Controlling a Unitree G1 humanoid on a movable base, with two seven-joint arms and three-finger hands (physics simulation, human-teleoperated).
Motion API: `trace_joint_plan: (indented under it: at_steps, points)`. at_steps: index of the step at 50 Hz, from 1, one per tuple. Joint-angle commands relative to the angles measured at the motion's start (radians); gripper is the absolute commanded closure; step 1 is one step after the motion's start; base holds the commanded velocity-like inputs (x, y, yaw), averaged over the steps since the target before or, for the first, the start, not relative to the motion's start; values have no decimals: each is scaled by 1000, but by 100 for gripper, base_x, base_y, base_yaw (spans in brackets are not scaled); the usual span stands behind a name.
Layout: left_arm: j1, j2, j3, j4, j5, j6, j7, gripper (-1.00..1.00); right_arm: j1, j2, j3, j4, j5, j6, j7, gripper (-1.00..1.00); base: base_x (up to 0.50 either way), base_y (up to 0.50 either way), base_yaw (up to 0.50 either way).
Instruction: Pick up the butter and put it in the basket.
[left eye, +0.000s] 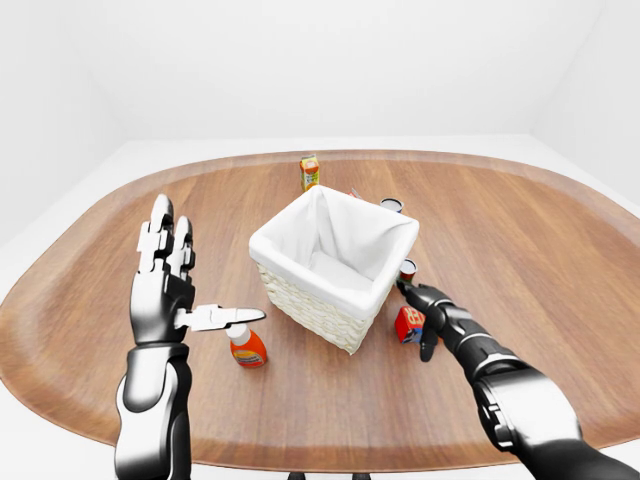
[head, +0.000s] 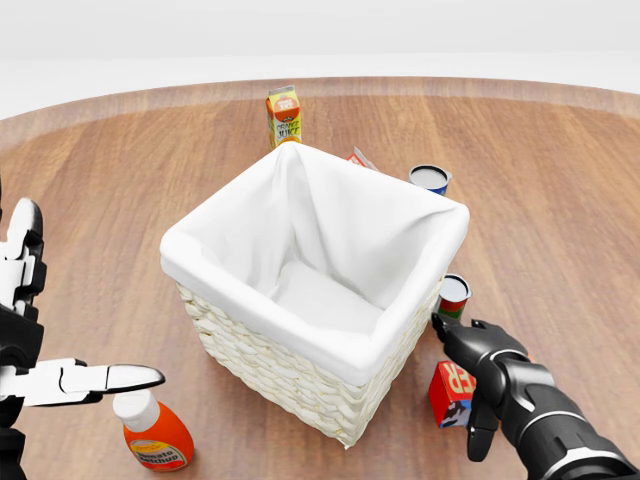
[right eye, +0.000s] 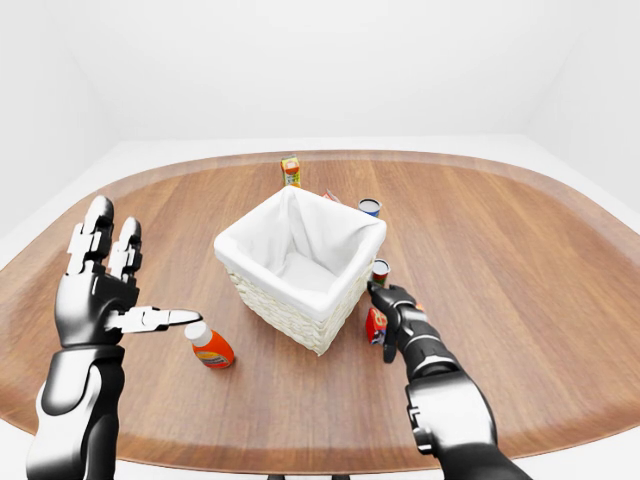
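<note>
The butter (head: 451, 388), a small red box with white letters, lies on the wooden table by the basket's lower right corner. My right hand (head: 470, 390) is against its right side, open, with the index fingertip (head: 438, 322) near the basket wall and the thumb hanging below the box. The fingers do not close round it. The wicker basket (head: 232, 290) with a white cloth lining stands in the middle of the head view and is empty. My left hand (left eye: 185, 285) is raised at the left, open, with the fingers spread.
An orange ketchup bottle (head: 152, 432) lies under my left thumb. A juice carton (head: 284, 115) stands above the basket, a blue-rimmed can (head: 430, 178) at its upper right, and a small red can (head: 454, 294) just above my right hand. A red packet (head: 360, 158) peeks out past the basket's far rim.
</note>
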Motion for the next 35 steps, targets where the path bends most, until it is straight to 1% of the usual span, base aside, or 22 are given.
trace_joint_plan:
  at_steps: [1, 11, 12, 13, 14, 19, 28, 30, 33, 35]
  points:
    - [6, 0, 6, 3, -4, 0, -1, -100, 14, -9, -4, 11, -53, 0, -3, -100, 0, 0, 0]
    - [7, -1, 2, 12, -1, 0, -1, -100, 28, -11, -3, 16, -88, 0, -8, -100, 0, 0, 0]
    - [7, -2, 1, 13, -1, 0, -1, -100, 28, -12, -4, 16, -90, 0, -10, -72, 0, 0, 0]
    - [7, -2, 0, 16, -1, 0, -1, -100, 27, -12, -5, 17, -93, 0, -15, 10, 0, 0, 0]
    - [7, -2, 0, 18, 0, 0, -1, -100, 26, -13, -7, 17, -94, 0, -14, 100, 0, 0, 0]
    - [7, -3, -6, 24, 2, 0, -1, -100, 16, -13, -18, 18, -96, 0, -20, 100, 0, 0, 0]
    - [6, -4, -11, 32, 3, 0, 0, -100, 21, -9, -29, 20, -88, 0, -73, 100, 0, 0, 0]
    - [2, -3, -14, 31, 6, 0, 2, -100, 17, 3, -52, 19, -52, 0, -71, 100, 0, 0, 0]
    - [0, -4, -16, 27, 6, 0, 4, -100, 15, 0, -39, 19, -54, 0, -86, 100, 0, 0, 0]
    - [3, -6, -17, 31, 5, 0, 4, -100, 9, -5, -47, 18, -39, 0, -80, 100, 0, 0, 0]
